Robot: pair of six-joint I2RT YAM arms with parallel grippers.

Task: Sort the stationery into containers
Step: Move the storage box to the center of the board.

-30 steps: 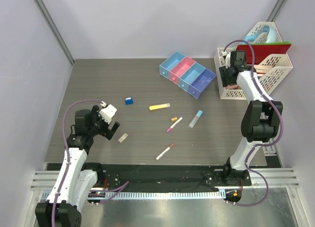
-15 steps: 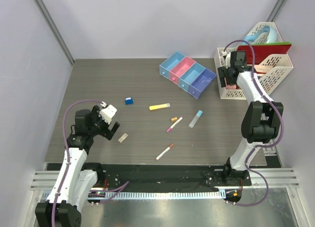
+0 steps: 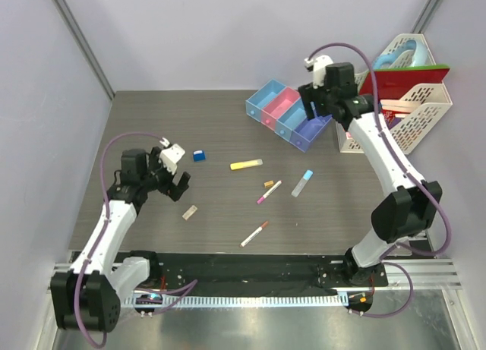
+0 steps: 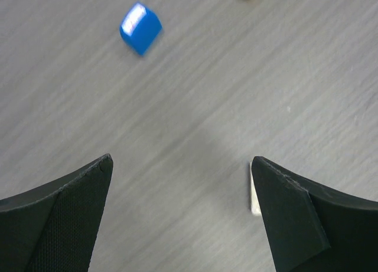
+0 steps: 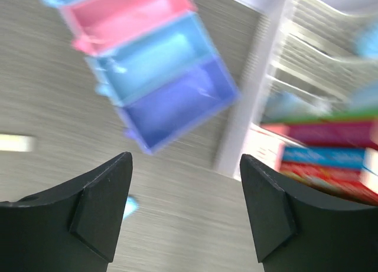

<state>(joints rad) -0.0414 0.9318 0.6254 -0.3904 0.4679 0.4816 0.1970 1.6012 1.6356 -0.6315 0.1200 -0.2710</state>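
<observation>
The stationery lies loose on the grey table: a blue cube point(image 3: 199, 156), a yellow highlighter point(image 3: 246, 165), a tan eraser point(image 3: 268, 184), a white pen with a pink tip point(image 3: 269, 191), a blue-capped marker point(image 3: 302, 182), a second pen with a red tip point(image 3: 254, 234) and a beige eraser point(image 3: 189, 212). The four joined bins point(image 3: 289, 113) stand at the back. My left gripper point(image 3: 174, 183) is open and empty between the cube point(image 4: 140, 28) and the beige eraser point(image 4: 254, 195). My right gripper point(image 3: 311, 103) is open and empty above the bins' purple end point(image 5: 177, 101).
White lattice baskets point(image 3: 402, 111) with books and a red folder point(image 3: 406, 78) stand at the back right, close beside the bins. In the right wrist view the basket wall point(image 5: 260, 89) is just right of the bins. Grey walls close in the left and back.
My right arm has swung left from the white baskets to over the bins. My left gripper has moved a little forward and right, toward the blue cube.
</observation>
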